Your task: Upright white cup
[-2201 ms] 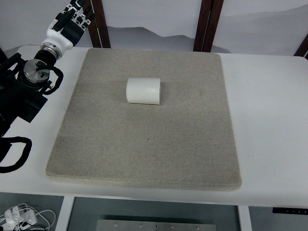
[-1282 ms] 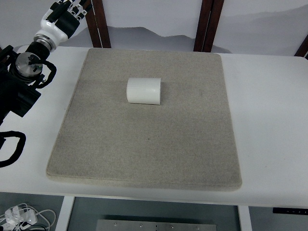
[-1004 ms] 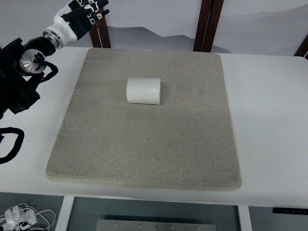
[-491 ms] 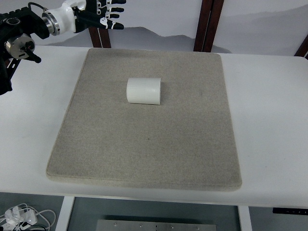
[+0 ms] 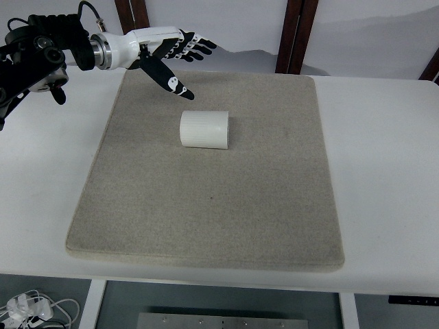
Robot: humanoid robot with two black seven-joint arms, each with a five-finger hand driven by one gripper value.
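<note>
From the left edge the black arm reaches in, and the left robot hand [image 5: 168,49] hangs over the far left corner of the grey felt mat [image 5: 206,226], fingers spread wide, thumb pointing down, gripping nothing. Just below it, apart from the thumb tip, the ribbed white cylindrical cup [image 5: 204,129] lies on its side on the mat, atop the white counter [image 5: 384,178].

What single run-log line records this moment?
phase: approach | left hand: open, above mat's far-left part, short of cup | ribbed white cup: on its side on grey felt mat
</note>
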